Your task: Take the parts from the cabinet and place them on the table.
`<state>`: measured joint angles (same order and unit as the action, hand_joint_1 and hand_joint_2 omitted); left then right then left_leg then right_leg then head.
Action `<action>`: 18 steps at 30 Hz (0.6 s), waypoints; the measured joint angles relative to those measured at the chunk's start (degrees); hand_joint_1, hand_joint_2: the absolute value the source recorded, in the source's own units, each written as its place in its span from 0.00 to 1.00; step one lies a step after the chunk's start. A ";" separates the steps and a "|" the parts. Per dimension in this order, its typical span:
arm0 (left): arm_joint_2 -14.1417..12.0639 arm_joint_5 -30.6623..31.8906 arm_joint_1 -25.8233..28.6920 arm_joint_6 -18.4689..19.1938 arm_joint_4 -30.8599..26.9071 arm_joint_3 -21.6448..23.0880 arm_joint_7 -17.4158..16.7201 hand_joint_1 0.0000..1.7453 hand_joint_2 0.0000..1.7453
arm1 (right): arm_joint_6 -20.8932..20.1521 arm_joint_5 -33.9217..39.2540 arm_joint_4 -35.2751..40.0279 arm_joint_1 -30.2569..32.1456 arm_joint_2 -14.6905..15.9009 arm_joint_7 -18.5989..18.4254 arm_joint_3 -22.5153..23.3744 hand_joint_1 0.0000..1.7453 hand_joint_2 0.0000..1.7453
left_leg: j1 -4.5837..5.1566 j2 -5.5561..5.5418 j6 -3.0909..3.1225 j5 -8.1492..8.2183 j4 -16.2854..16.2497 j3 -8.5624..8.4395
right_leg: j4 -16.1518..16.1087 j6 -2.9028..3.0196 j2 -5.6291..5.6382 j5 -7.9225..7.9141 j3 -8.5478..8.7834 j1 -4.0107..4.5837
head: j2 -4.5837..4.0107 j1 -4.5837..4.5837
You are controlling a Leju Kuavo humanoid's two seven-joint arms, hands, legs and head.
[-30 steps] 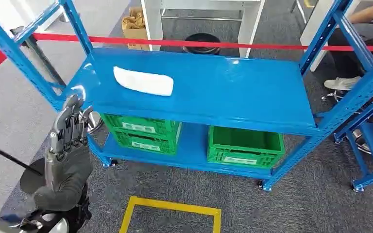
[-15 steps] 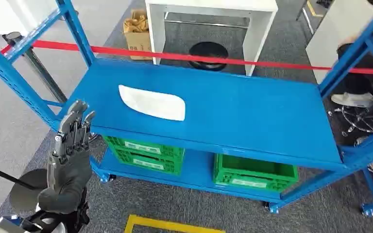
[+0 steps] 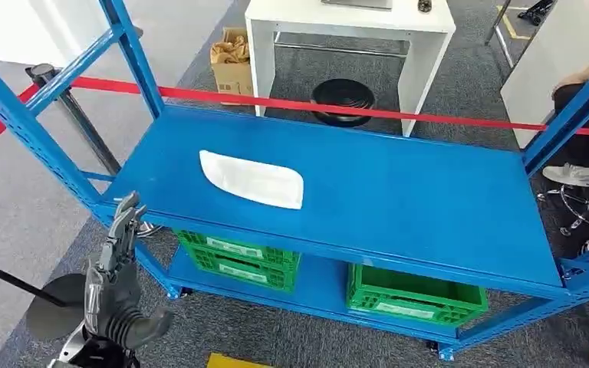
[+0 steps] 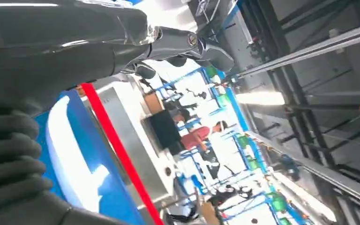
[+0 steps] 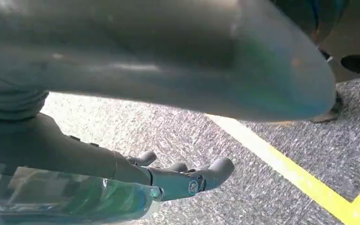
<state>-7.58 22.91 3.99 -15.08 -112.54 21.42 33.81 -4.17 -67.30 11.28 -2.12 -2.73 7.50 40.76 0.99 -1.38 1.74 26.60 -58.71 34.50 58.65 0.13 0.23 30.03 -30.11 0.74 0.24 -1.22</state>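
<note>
Left robot hand is raised by the cabinet's front-left corner, fingers straight and holding nothing; right robot hand hangs over the carpet, fingers loosely extended, empty too. One white part lies on the top shelf, three green crates sit on the shelf below

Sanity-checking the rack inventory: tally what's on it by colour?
White part on the top shelf: 1
Green crates on the lower shelf: 3, two stacked and one apart
Total: 4
</note>
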 joint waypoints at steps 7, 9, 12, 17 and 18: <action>-0.02 1.95 0.20 -1.25 0.55 -0.59 -0.57 0.00 1.00 | 0.00 -0.02 0.00 0.00 -0.24 0.02 0.07 0.00 0.00 | 0.00 -0.01 -0.25 0.15 0.16 -0.09 | 0.05 0.34 -0.01 0.29 0.01 0.00 | 0.00 0.00; 0.00 8.67 0.20 -4.22 1.10 -0.86 -3.39 0.00 1.00 | 0.13 -0.18 0.00 -0.01 -0.22 0.13 0.11 0.00 0.00 | 0.00 -0.01 -0.34 0.23 0.17 -0.09 | 0.06 0.37 -0.01 0.38 0.01 0.00 | 0.00 0.04; -0.02 24.67 0.14 -8.86 2.95 -2.15 -9.52 0.00 1.00 | 0.24 -0.72 0.00 -0.01 -0.22 0.70 0.11 0.00 0.00 | 0.01 0.00 -0.36 0.31 0.17 -0.09 | 0.04 0.38 0.00 0.46 0.03 -0.02 | 0.00 0.02; -1.16 38.19 -3.19 -10.08 11.01 -3.46 -15.39 0.00 1.00 | 0.24 -0.98 0.00 0.07 -0.24 0.92 0.50 0.00 0.00 | 0.02 -0.05 -0.36 0.33 0.17 -0.09 | 0.03 0.37 -0.02 0.51 0.03 -0.06 | 0.00 0.02; -1.64 38.92 -4.69 -10.08 13.78 -3.46 -15.89 0.00 1.00 | 0.24 -1.09 0.00 0.07 -0.24 1.18 0.59 0.00 0.00 | 0.02 -0.06 -0.36 0.32 0.17 -0.09 | 0.03 0.37 -0.02 0.51 0.05 -0.06 | 0.00 0.04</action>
<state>-9.23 61.83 -0.70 -25.16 -98.77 17.97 17.92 -3.93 -68.39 11.28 -2.05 -2.97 8.68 41.35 1.01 -1.44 1.38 26.93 -58.54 34.40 58.68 0.50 0.20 30.53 -30.06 0.68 0.24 -1.18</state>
